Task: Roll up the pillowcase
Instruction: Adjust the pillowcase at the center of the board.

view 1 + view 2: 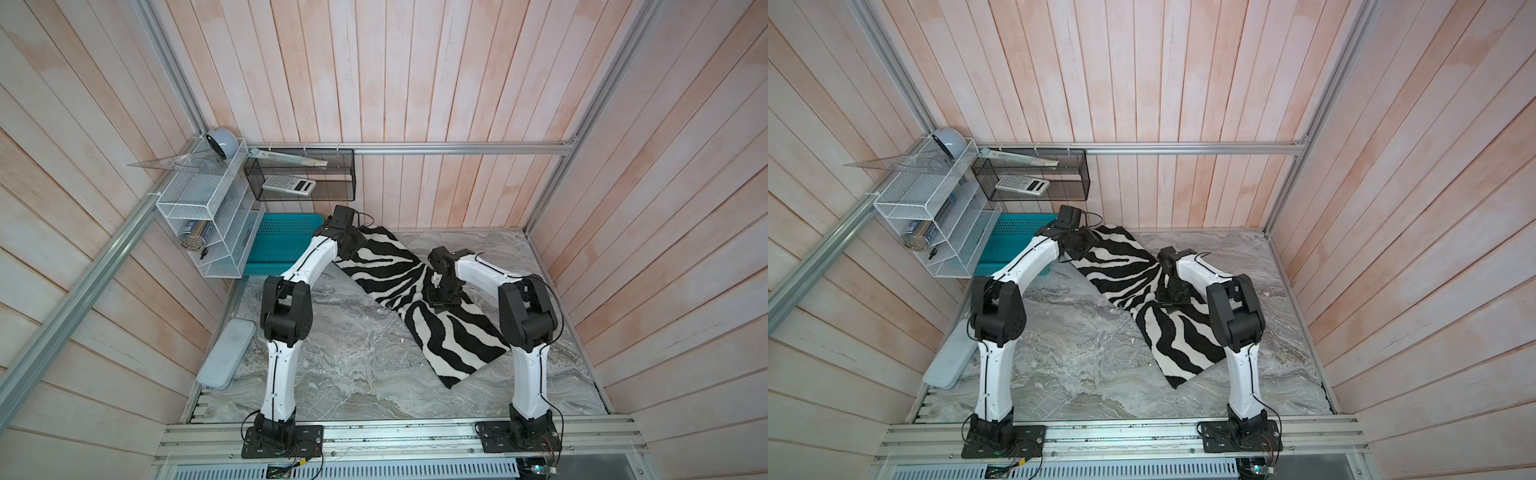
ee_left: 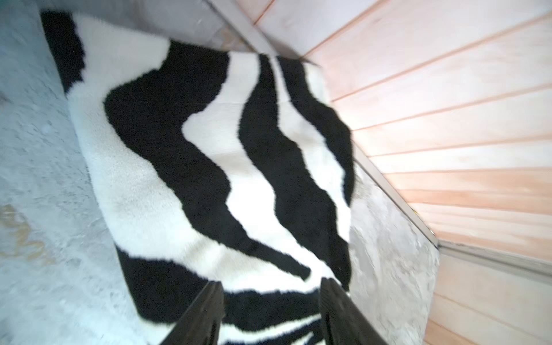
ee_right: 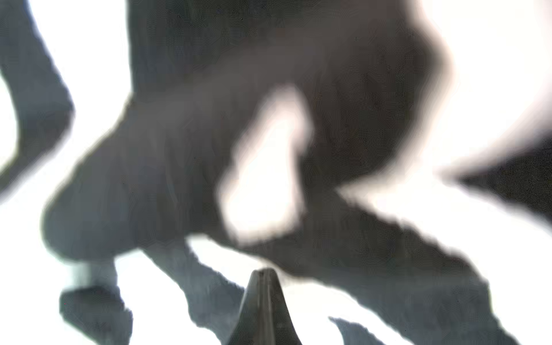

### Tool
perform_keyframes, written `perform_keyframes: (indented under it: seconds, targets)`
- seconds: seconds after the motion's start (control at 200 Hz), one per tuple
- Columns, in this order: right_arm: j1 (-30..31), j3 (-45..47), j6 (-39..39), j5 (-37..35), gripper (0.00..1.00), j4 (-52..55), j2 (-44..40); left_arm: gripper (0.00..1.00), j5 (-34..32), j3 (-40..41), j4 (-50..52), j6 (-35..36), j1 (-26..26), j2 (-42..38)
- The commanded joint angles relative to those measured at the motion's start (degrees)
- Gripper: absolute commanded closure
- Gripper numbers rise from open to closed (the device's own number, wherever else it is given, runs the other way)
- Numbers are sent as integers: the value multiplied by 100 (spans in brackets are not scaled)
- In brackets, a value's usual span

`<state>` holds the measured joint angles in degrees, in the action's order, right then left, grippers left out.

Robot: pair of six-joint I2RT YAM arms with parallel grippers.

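Black fingers of the left gripper (image 2: pixel 270 282) stand apart with nothing clamped between them. Only their tips show in the left wrist view, and in both top views the wrist hides them. The right gripper (image 3: pixel 263 273) appears as one closed wedge, fingers together. That view is heavily blurred, so whether any cloth is pinched cannot be told. In both top views it points down onto the middle of the pillowcase (image 1: pixel 453 345) (image 1: pixel 1179 332).

The pillowcase lies unrolled, zebra face up, on the grey marbled table (image 1: pixel 353 353). One end sits just beside the teal basket (image 1: pixel 282 241), its corner covered by the left arm. The rest runs diagonally away from the basket, with a slight kink at mid-length.
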<state>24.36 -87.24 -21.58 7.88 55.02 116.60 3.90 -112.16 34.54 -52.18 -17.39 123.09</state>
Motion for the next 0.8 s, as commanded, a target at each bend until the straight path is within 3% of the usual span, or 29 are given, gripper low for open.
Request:
perform_keyframes:
  seconds: [0.0,0.09,0.215,0.295,0.385,0.49,0.625,0.795]
  targets:
    - [-14,748,-136,190,79,-211,-1230,38,-442,627,-357,305,-352,-717]
    - [-82,1630,-417,38,69,-347,-2138,38,-479,1275,-697,153,-803,-1098]
    - [-506,2986,-953,228,67,-484,-3189,43,-462,1815,-1159,-139,-1580,-1118]
    - [-825,3750,-1230,409,68,-550,-3822,51,-317,1904,-1524,-330,-1879,-853]
    - [-1155,4387,-1594,576,67,-622,-4560,64,-35,1746,-1766,-524,-2017,-421]
    - [-1297,4934,-2290,593,62,-903,-5315,72,54,1419,-1716,-541,-2140,-34]
    - [-1308,5618,-3147,606,58,-1505,-5908,72,85,1258,-1637,-495,-2232,174]
    - [-1331,5720,-3295,300,58,-1138,-5913,72,146,1674,-1850,-580,-2278,120]
